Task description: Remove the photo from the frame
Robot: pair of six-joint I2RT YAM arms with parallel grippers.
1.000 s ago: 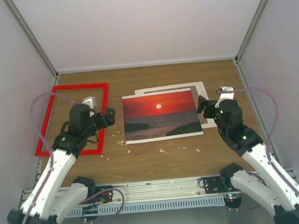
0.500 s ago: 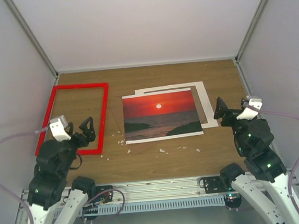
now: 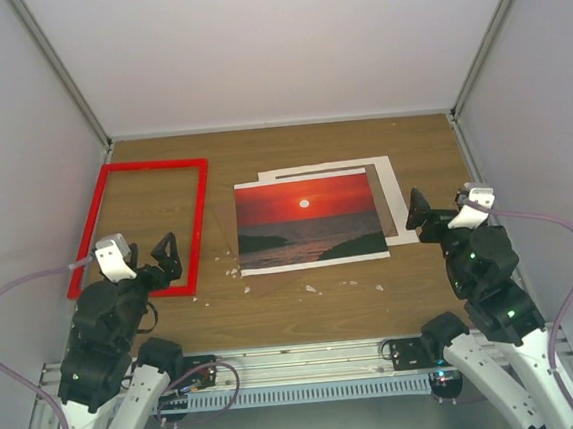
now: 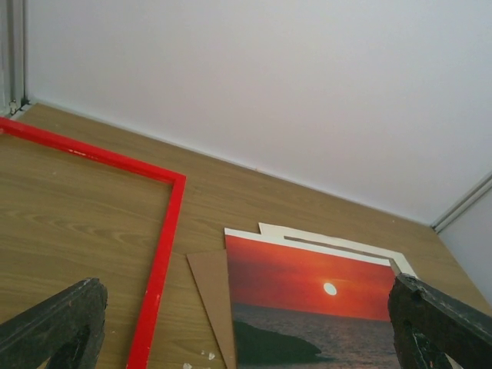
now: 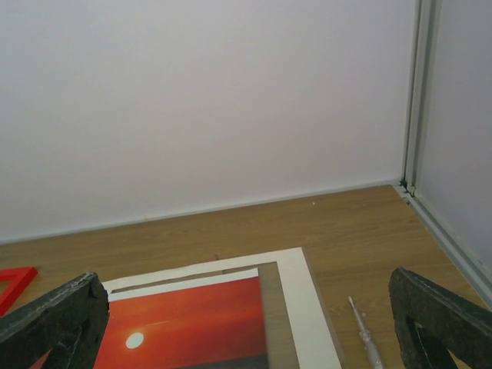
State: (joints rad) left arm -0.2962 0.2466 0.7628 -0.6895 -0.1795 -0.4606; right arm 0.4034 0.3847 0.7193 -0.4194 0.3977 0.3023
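The photo [image 3: 308,221], a red-orange sunset print, lies flat mid-table on top of the white mat border [image 3: 395,193] and the brown backing board [image 3: 227,242]. It also shows in the left wrist view [image 4: 307,296] and the right wrist view [image 5: 184,327]. The red frame [image 3: 198,214] lies flat and apart at the left, with bare table inside it; its rim shows in the left wrist view [image 4: 163,254]. My left gripper [image 3: 160,258] is open and empty, raised near the frame's near corner. My right gripper [image 3: 419,213] is open and empty, raised right of the mat.
Small white scraps [image 3: 311,289] lie on the wood in front of the photo. A thin metal tool [image 5: 365,338] lies right of the mat. White walls enclose the table on three sides, with metal posts in the back corners.
Both arms have pulled back from the table's middle toward the near edge and risen. The photo, mat, backing board and frame have stayed where they were.
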